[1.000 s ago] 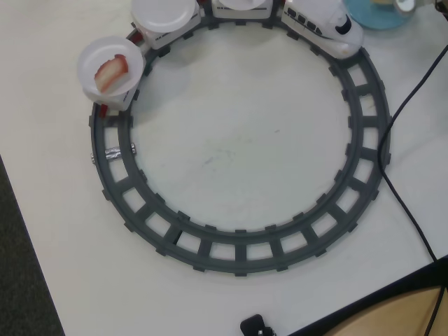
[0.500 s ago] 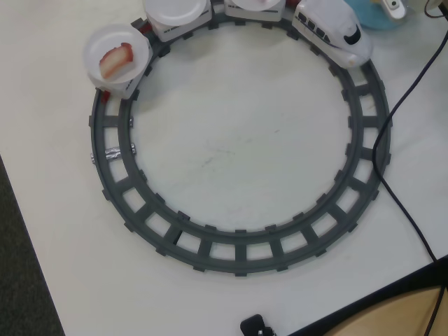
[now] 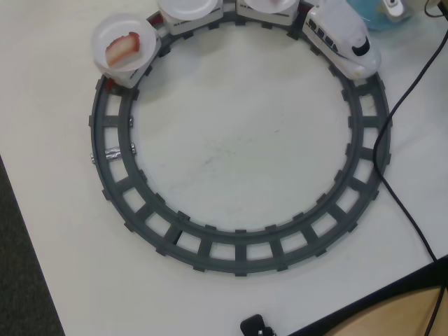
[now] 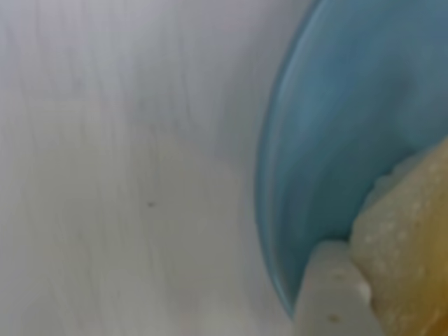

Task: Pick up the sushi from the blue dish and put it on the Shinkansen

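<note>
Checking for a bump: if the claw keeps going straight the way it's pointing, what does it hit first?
Most likely the sushi, which lies right against a white claw fingertip over the blue dish in the wrist view. Depth is unclear there, so contact may already exist.

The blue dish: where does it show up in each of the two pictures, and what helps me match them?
Overhead view: only a sliver of the blue dish shows at the top edge, right of the white train's nose.
Wrist view: the dish fills the right side, close up, with the yellowish sushi at the lower right.
Shared landmark: the white table, also seen at left in the wrist view.
</note>
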Robot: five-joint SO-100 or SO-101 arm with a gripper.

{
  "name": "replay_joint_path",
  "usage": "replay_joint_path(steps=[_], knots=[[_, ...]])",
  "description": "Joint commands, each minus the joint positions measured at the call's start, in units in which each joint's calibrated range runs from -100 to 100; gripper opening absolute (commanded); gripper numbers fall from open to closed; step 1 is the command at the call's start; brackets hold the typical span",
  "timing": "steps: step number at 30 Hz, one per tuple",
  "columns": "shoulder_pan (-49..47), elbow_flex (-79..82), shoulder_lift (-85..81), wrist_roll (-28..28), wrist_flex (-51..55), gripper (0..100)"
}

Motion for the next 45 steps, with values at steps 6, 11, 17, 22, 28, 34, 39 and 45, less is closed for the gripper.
replay_joint_path(steps=[6, 11, 17, 22, 28, 34, 39, 45], knots=[[6.15, 0.22, -18.24, 0.23, 4.94, 2], [7.56, 6.33, -32.69, 0.38, 6.31, 2], [5.8, 25.9, -50.31, 0.38, 5.54, 2], [2.37, 41.97, -62.67, 2.95, 5.54, 2], [0.34, 56.06, -76.95, 4.0, 5.54, 2], [0.34, 68.81, -92.4, 4.58, 1.86, 2], [0.26, 85.77, -106.6, 6.36, -6.95, 2], [-4.94, 104.8, -118.79, 7.88, -17.05, 2]])
